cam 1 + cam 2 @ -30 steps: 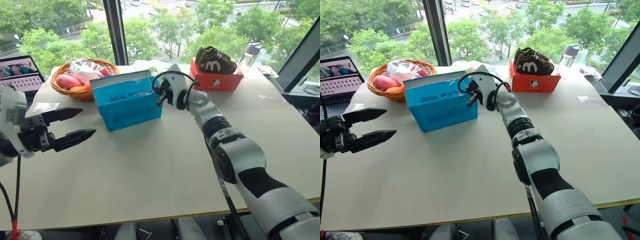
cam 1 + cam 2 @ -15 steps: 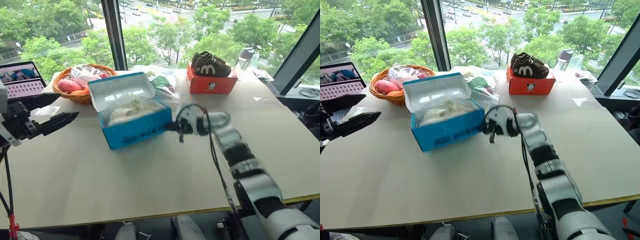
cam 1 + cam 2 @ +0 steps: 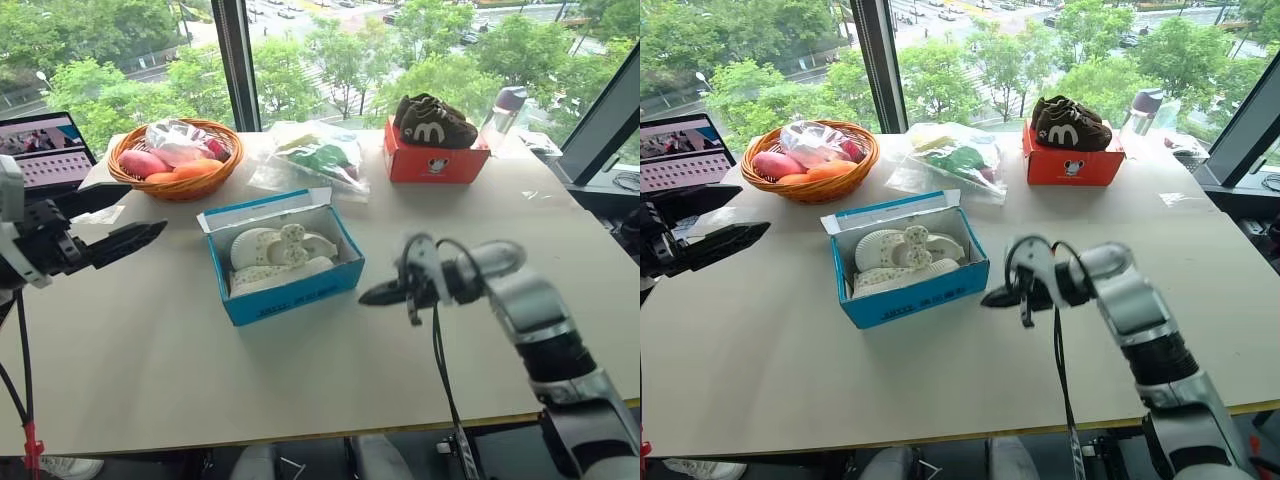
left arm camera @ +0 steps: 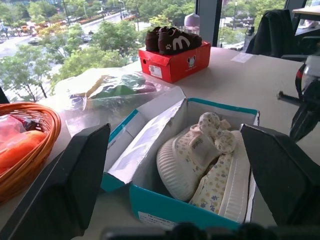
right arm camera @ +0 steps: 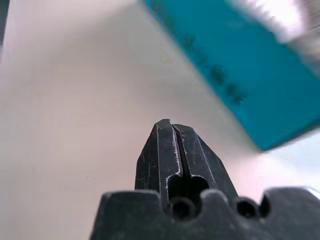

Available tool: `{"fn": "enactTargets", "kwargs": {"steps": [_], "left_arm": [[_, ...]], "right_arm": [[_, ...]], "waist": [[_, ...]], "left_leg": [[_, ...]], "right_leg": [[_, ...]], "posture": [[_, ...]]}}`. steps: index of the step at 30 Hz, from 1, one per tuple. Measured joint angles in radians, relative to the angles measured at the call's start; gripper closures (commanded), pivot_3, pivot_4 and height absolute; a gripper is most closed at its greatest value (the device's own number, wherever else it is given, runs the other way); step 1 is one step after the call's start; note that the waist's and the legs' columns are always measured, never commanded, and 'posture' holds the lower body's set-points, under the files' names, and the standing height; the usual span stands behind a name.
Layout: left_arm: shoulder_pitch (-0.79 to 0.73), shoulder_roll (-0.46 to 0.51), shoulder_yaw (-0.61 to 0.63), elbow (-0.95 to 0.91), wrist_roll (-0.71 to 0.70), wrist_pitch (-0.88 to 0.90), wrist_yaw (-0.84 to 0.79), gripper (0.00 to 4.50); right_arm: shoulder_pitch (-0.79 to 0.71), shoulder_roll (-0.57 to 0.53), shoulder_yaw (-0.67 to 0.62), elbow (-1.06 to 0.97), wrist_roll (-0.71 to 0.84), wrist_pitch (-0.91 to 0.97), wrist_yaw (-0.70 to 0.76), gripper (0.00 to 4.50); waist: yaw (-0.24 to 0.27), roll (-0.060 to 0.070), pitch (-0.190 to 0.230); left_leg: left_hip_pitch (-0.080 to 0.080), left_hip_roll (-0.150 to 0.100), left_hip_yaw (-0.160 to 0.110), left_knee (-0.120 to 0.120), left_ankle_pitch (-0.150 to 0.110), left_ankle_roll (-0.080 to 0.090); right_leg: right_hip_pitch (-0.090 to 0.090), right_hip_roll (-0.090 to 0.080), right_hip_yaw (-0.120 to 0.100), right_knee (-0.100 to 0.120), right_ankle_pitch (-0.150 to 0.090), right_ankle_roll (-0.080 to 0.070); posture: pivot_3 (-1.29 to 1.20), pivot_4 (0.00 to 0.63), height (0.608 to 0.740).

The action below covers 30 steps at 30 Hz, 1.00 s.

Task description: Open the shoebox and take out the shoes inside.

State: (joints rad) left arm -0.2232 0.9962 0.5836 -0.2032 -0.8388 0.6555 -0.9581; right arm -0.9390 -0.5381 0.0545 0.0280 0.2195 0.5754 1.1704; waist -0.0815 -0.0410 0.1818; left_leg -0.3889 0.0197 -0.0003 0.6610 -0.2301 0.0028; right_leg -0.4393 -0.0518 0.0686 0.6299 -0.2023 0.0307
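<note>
Head views: big flat cream table [image 3: 200, 370] by tall windows, green trees and a road outside. Laptop [image 3: 45, 150] at the far left edge. Blue cardboard shoebox [image 3: 290, 297] near the middle of the table, open, lid flap [image 3: 265, 208] tipped back toward the windows. Long side lying left to right, turned a little, right end closer to the windows. White shoes [image 3: 275, 255] inside, lying on their sides along the box, soft and bumpy. Behind the box, a round woven basket [image 3: 175, 187] of orange and pink food, and a crinkly clear bag [image 3: 310, 160] with green things. Farther right, a small red box [image 3: 430, 165] with brown shoes [image 3: 430, 120] on top, and a bottle [image 3: 500, 110] beside it. Left gripper [image 3: 115, 240] up over the left side of the table, black fingers spread wide, holding nothing. Right gripper [image 3: 375, 295] just right of the shoebox, pointing at it, pinched tight, holding nothing.

Left wrist view: two wide-apart black fingers [image 4: 75, 175] framing the open shoebox [image 4: 170, 212]. Shoes [image 4: 200, 160] ribbed at the toe, little flower dots on the side.

Right wrist view: fingers [image 5: 160, 150] pressed together over the table, blue shoebox [image 5: 240, 75] wall close ahead
</note>
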Motion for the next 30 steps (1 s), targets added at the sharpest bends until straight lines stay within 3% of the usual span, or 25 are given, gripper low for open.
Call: {"fn": "enactTargets", "kwargs": {"steps": [2,6,11,15,24,27,30], "left_arm": [[-0.002,-0.012,-0.017,0.001,0.009,0.000,0.007,0.00],[-0.030,-0.058,-0.082,0.001,0.027,-0.005,0.028,0.00],[-0.041,-0.086,-0.105,-0.020,0.033,-0.005,0.052,0.00],[-0.020,-0.098,-0.099,-0.036,0.031,-0.002,0.069,0.00],[0.002,-0.100,-0.081,-0.044,0.025,0.000,0.092,0.00],[0.002,-0.100,-0.081,-0.044,0.025,0.000,0.093,0.00],[0.002,-0.100,-0.081,-0.044,0.025,-0.001,0.093,0.00]], "right_arm": [[-0.028,0.036,0.014,0.063,-0.014,-0.073,-0.029,3.06],[-0.067,0.145,0.160,0.295,-0.130,-0.316,-0.060,1.72],[-0.167,0.258,0.191,0.530,-0.167,-0.399,-0.108,0.03],[-0.222,0.331,0.122,0.654,-0.114,-0.363,-0.144,0.03],[-0.231,0.351,0.090,0.748,-0.079,-0.293,-0.102,0.03],[-0.221,0.346,0.090,0.749,-0.079,-0.277,-0.077,0.75],[-0.213,0.341,0.090,0.748,-0.079,-0.258,-0.050,1.79]], "waist": [[0.007,-0.001,0.000],[0.010,0.000,0.000],[0.011,-0.001,0.000],[0.012,-0.001,0.000],[0.012,-0.001,0.000],[0.011,-0.001,0.000],[0.010,-0.001,0.000]], "left_leg": [[0.000,0.003,0.000,0.000,0.000,0.000],[-0.004,0.002,0.000,0.000,0.000,0.000],[-0.011,0.002,0.000,0.000,0.000,0.000],[-0.017,0.001,0.000,0.000,0.000,0.000],[-0.017,-0.003,0.000,0.000,0.000,-0.001],[-0.017,-0.003,0.000,0.000,0.000,-0.001],[-0.017,-0.002,0.000,0.000,0.000,-0.001]], "right_leg": [[0.000,0.003,0.000,0.000,0.000,-0.001],[-0.003,0.002,0.001,-0.001,0.005,-0.008],[-0.011,0.001,0.000,0.001,0.007,-0.010],[-0.018,-0.001,-0.001,0.002,0.007,-0.010],[-0.018,-0.005,-0.001,0.001,0.008,-0.008],[-0.018,-0.004,-0.001,0.002,0.008,-0.008],[-0.018,-0.004,-0.001,0.002,0.008,-0.008]], "posture": [[0.00,0.150,0.740],[0.00,0.150,0.740],[0.00,0.150,0.740],[0.00,0.150,0.740],[0.00,0.150,0.740],[0.00,0.150,0.740],[0.00,0.150,0.740]]}}
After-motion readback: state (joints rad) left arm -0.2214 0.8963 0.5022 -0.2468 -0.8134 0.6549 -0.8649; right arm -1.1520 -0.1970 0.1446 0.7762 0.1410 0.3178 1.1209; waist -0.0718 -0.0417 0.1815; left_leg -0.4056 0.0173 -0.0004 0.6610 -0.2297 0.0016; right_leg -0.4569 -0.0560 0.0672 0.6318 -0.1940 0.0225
